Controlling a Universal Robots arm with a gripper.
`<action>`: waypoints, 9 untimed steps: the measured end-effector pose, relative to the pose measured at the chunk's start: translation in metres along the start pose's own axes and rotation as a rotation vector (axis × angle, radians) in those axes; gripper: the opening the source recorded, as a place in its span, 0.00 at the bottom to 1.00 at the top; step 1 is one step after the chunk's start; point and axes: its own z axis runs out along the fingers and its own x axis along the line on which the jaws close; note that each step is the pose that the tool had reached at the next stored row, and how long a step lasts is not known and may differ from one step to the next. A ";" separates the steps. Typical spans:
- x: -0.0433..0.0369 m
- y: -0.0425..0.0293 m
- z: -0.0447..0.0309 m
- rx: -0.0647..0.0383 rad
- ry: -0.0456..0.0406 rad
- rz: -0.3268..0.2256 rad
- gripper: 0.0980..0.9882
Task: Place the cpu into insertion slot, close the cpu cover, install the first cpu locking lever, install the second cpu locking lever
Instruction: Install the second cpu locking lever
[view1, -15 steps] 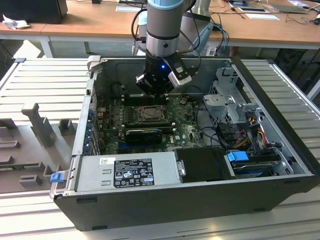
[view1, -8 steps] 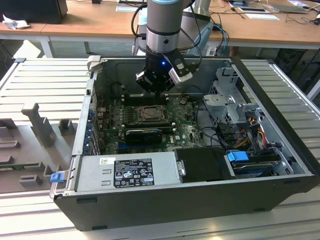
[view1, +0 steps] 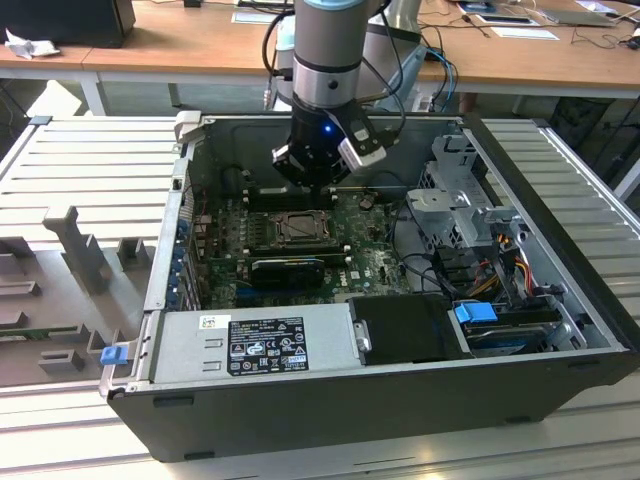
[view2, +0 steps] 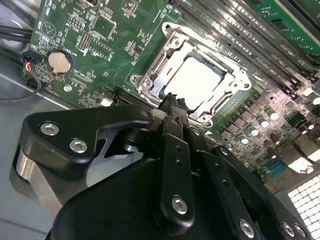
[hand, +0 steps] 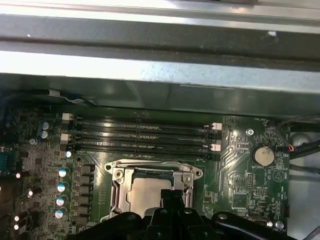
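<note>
The cpu (view2: 197, 82) (hand: 145, 196) lies flat in the insertion slot (view1: 295, 228), its pale metal top showing through the window of the cpu cover (view2: 150, 75) (hand: 119, 192). The cover lies down over it. In both wrist views my gripper (view2: 172, 101) (hand: 171, 195) is shut with its black fingertips pressed together and nothing visible between them. It hovers at the socket's edge. In the exterior view the gripper (view1: 312, 182) hangs inside the open computer case, just above the socket's far side. I cannot make out how the locking levers stand.
Long black memory slots (hand: 142, 135) run beside the socket. A coin battery (view2: 60, 62) (hand: 262, 156) sits on the green board. The case's metal wall (hand: 150, 65) rises close behind. A power supply (view1: 255, 345), drive cage (view1: 460, 210) and cables (view1: 500, 255) crowd the case.
</note>
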 end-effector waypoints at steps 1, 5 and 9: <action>0.0004 -0.0057 -0.0002 0.000 -0.0001 0.000 0.01; 0.0010 -0.0161 -0.0006 0.000 -0.0001 0.000 0.01; 0.0014 -0.0226 -0.0010 0.000 0.0000 0.000 0.01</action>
